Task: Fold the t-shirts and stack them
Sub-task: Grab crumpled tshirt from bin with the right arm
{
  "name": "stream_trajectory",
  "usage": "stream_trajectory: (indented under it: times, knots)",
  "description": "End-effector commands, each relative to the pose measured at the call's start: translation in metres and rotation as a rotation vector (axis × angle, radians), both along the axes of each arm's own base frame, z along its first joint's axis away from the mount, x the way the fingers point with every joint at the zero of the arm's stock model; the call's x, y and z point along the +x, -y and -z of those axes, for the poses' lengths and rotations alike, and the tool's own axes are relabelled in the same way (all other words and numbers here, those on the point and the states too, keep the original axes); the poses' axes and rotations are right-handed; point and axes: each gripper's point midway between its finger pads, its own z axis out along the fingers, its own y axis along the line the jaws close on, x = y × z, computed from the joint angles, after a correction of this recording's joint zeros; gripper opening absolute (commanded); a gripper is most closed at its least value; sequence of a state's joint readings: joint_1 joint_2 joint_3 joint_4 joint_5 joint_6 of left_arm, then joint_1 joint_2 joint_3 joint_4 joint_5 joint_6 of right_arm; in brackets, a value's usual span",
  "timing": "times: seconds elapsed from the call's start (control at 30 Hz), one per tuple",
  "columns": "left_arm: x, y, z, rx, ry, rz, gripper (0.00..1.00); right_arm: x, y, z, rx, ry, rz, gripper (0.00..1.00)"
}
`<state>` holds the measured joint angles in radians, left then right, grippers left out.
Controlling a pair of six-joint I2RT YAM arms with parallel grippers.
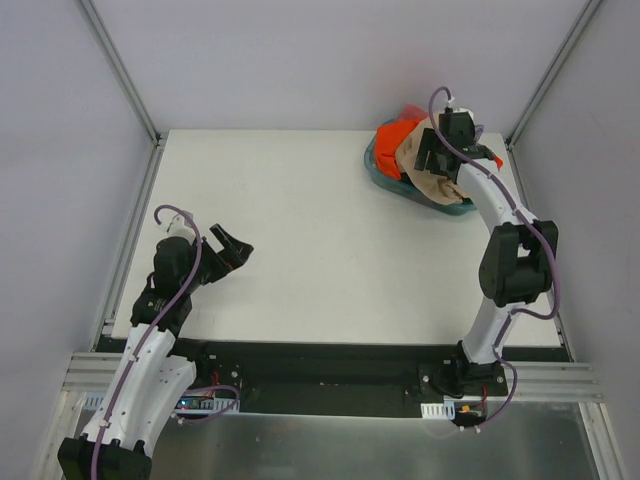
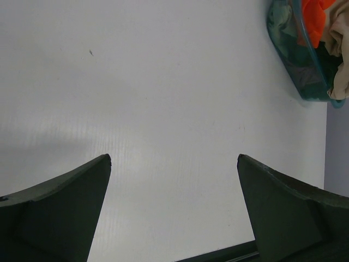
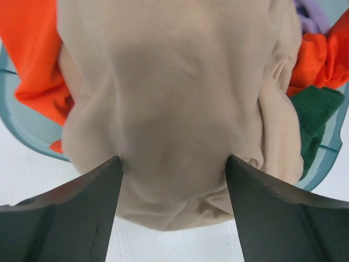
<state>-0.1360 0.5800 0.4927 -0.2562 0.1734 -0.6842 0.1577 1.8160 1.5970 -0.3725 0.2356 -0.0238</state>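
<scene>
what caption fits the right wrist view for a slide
open right pincer poised over the tan t-shirt spilling over the teal basin rim

Open passage over bare white table (image 1: 300, 240), left and centre, also between spread fingers of left gripper (image 2: 174, 158). Far right corner obstructed: teal basin (image 1: 373, 170) heaped with tan shirt (image 3: 174, 98), bulging between parted fingers of right gripper (image 3: 173, 161).

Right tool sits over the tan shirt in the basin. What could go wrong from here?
The right tool straddles a thick bulge of the tan shirt; closing may pinch several layers, so it lifts bunched.
The orange shirt and green shirt press against it and might get dragged out too.
The basin, with cloth draped over its rim, may slide or tip.
</scene>
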Motion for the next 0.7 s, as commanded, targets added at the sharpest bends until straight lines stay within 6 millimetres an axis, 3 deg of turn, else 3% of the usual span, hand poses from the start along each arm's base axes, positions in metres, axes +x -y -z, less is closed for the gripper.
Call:
stream_trajectory:
  times: [0.0,0.07,0.13,0.17,0.23,0.33,0.5,0.6,0.67]
  knots:
    - [0.006,-0.005,-0.008,0.025,0.059,-0.013,0.99,0.004,0.002,0.002,-0.044,-0.045,0.01,0.65]
    - [0.006,-0.006,-0.009,0.026,0.062,-0.016,0.99,0.004,0.002,-0.001,-0.049,-0.043,0.006,0.32]
    - [0.006,-0.007,-0.008,0.025,0.059,-0.024,0.99,0.005,0.002,-0.014,-0.055,-0.015,-0.005,0.08]
    - [0.006,-0.007,-0.008,0.026,0.058,-0.025,0.99,0.004,0.002,-0.023,-0.056,-0.002,-0.009,0.01]
    - [0.006,-0.007,-0.009,0.028,0.061,-0.026,0.99,0.001,0.003,-0.057,-0.076,0.055,-0.017,0.01]
    - [0.004,-0.007,-0.009,0.022,0.06,-0.027,0.99,-0.009,0.003,-0.124,-0.126,0.194,-0.037,0.01]
    - [0.004,-0.008,-0.01,0.019,0.066,-0.033,0.99,-0.037,-0.001,-0.254,-0.272,0.476,-0.058,0.01]
    - [0.004,-0.008,-0.009,0.014,0.062,-0.037,0.99,-0.063,-0.014,-0.335,-0.246,0.68,-0.074,0.01]
    - [0.004,-0.008,-0.009,0.016,0.062,-0.04,0.99,-0.086,-0.028,-0.377,-0.187,0.808,-0.116,0.01]
